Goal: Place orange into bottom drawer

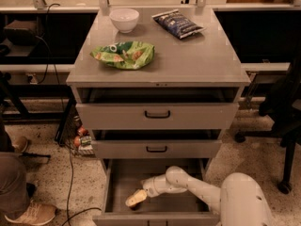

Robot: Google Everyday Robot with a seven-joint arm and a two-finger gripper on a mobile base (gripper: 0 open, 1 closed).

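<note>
1. Small reddish-orange cans are seen on the floor just left of the grey metal cabinet. They are not to be mistaken for the fruit.
2. A crumpled green snack bag and a white round bowl are seen on the cabinet top, well apart from the work below.
3. The pale two-finger gripper is reached low into the left half of the deep grey metal bottom drawer, which is pulled open. The tip is close to, or on, the drawer floor. Whether the gripper is open or closed cannot be told.
4. The small round orange fruit cannot be made out anywhere. It may be hidden near the gripper tip inside the drawer, so its look cannot be described.
5. It is judged to be light, firm and smooth, and apt to roll once released. It is best taken across its widest part and set down low.
6. The white jointed arm is seen stretching from the robot's rounded body at lower right across the drawer.
7. A dark blue foil packet is seen on the cabinet top at the right.
</note>
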